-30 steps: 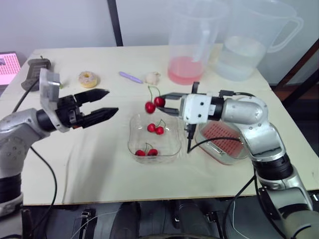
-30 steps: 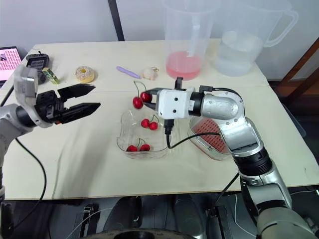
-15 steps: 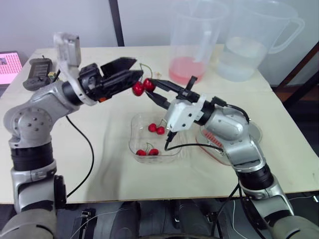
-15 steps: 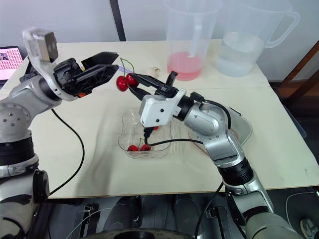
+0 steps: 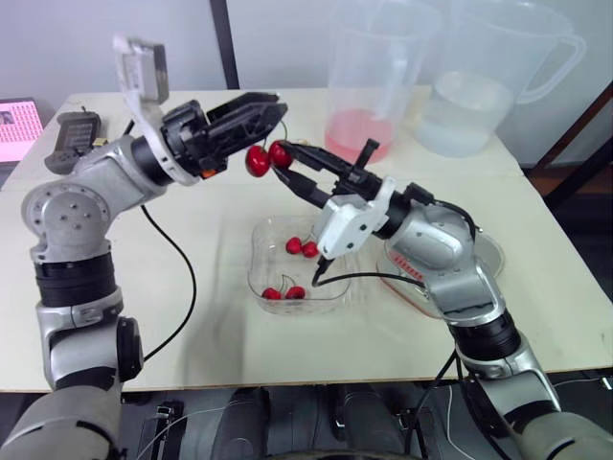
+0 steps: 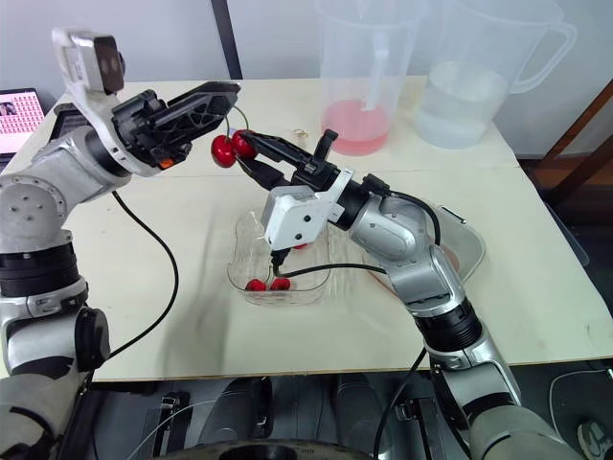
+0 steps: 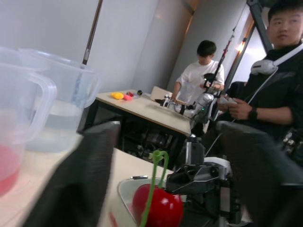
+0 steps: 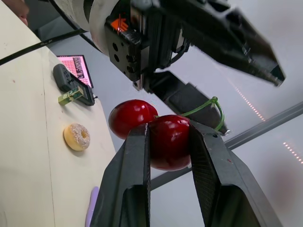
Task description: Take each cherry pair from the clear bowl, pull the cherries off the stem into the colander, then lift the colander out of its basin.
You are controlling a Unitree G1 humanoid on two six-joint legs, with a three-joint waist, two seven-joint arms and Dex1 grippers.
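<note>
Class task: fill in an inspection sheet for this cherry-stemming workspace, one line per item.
Surface: cream table, no spills seen.
Job's things: cherry pair held in the air; clear bowl holds two more pairs; red colander sits in its basin, partly behind the right arm.
Clutter: pink-liquid jug, water jug, doughnut, black device, pink screen.
Grippers: right gripper shut on one cherry; left gripper open, fingers either side of the stem.
Cables: one black cable trails over the table; a second cable loops above the bowl.
Surroundings: two people at another table.
</note>
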